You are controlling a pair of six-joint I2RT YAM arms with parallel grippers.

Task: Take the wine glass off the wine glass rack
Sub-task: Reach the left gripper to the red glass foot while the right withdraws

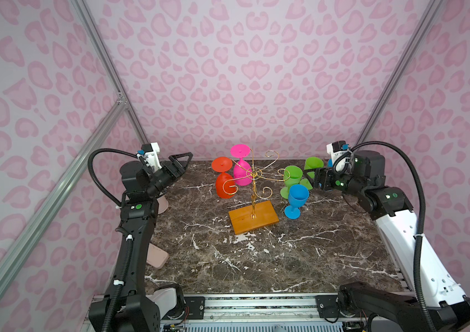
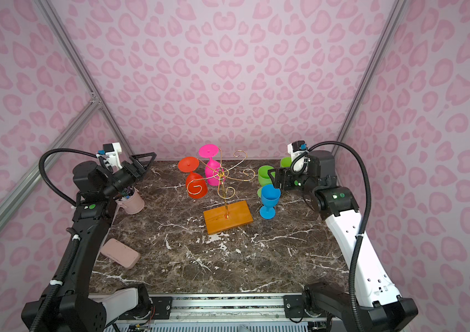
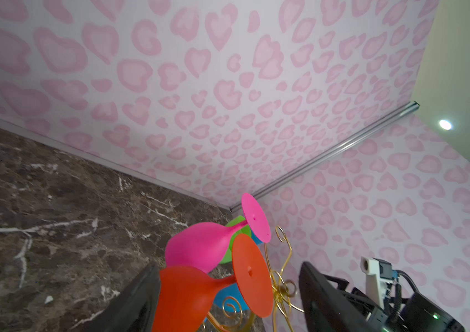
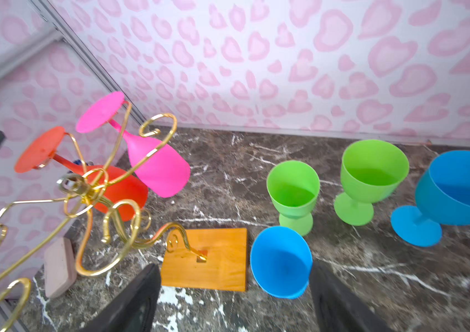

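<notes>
The wine glass rack (image 1: 253,175) is gold wire on an orange-brown wooden base (image 1: 253,218), standing mid-table in both top views. Two wine glasses hang upside down on its far-left arms: a pink one (image 1: 241,171) and a red one (image 1: 224,185). My left gripper (image 1: 183,161) is open, left of the red glass's foot (image 3: 252,276) and apart from it. My right gripper (image 1: 310,176) is open beside the green glasses. A blue glass (image 4: 281,261) stands upright on the table close to one of its fingers.
Two green glasses (image 4: 292,189) (image 4: 371,175) and another blue glass (image 4: 458,192) stand on the marble table (image 1: 256,258) at the back right. A pink bucket (image 2: 131,202) and a pink case (image 2: 120,253) lie along the left side by the left arm.
</notes>
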